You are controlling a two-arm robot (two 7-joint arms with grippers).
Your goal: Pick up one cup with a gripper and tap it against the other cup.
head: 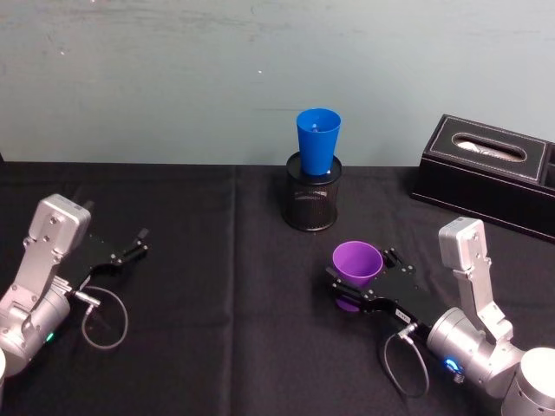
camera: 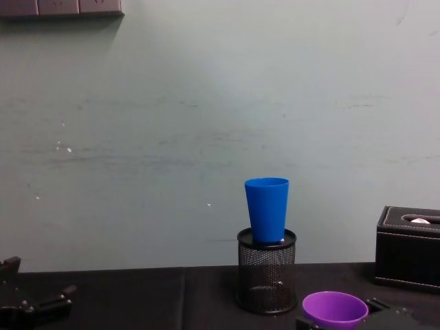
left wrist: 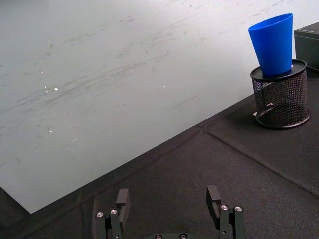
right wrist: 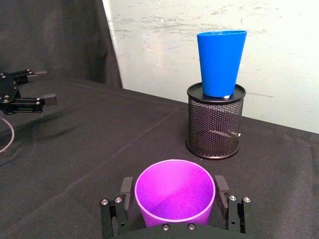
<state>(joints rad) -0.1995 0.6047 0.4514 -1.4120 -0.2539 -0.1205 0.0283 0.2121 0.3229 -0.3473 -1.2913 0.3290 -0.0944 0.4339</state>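
Note:
The purple cup (head: 357, 263) (right wrist: 174, 196) (camera: 335, 308) stands upright between the fingers of my right gripper (head: 360, 267) (right wrist: 173, 184), which is open around it at the table's front right. The blue cup (head: 318, 139) (right wrist: 219, 62) (camera: 267, 210) (left wrist: 273, 44) stands upright farther back, set on the flat top of an upturned black mesh pen holder (head: 312, 204) (right wrist: 215, 122). A clear gap separates the two cups. My left gripper (head: 139, 243) (left wrist: 168, 193) rests open and idle at the far left, holding nothing.
A black tissue box (head: 490, 173) (camera: 409, 247) sits at the back right. The table (head: 217, 329) is covered in black cloth, and a pale wall rises close behind the pen holder. Loose cables loop beside both arms.

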